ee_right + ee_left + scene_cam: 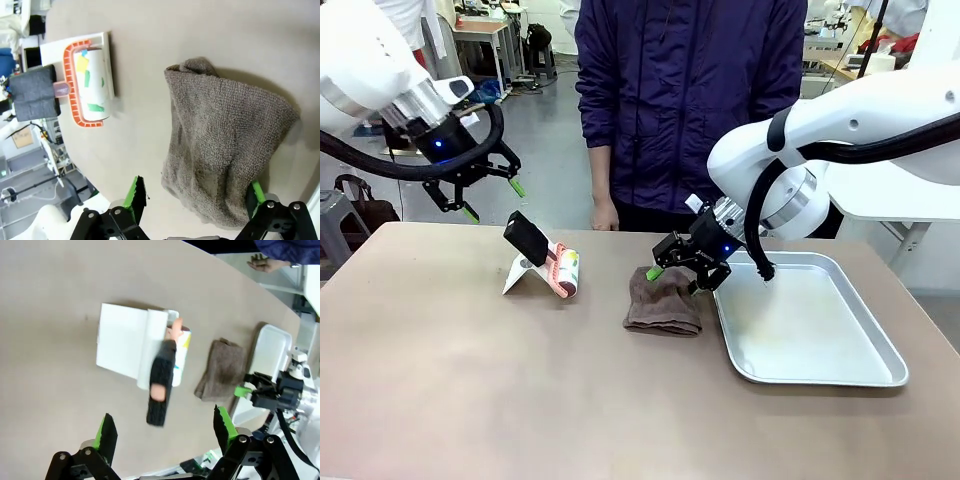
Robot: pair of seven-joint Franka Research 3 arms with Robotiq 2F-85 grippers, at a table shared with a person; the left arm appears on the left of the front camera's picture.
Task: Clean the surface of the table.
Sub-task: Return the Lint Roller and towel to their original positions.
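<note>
Now two open grippers are seen over the table [470,400], and nothing is held by either.

The left gripper [492,200] is held up in the air near the table's far left edge, and its green-tipped fingers [106,432] are spread wide apart above a lint roller [566,270]. The lint roller is laid in a white stand [520,275], with its black handle [527,238] tilted upward. The right gripper [675,280] is held low over a brown cloth [663,305], and its fingers [135,192] are spread on either side of the cloth's far end. The cloth is laid flat on the brown table top, just beside a shiny metal tray [810,320]. A person in a dark blue jacket [690,90] is seen standing at the far side.
</note>
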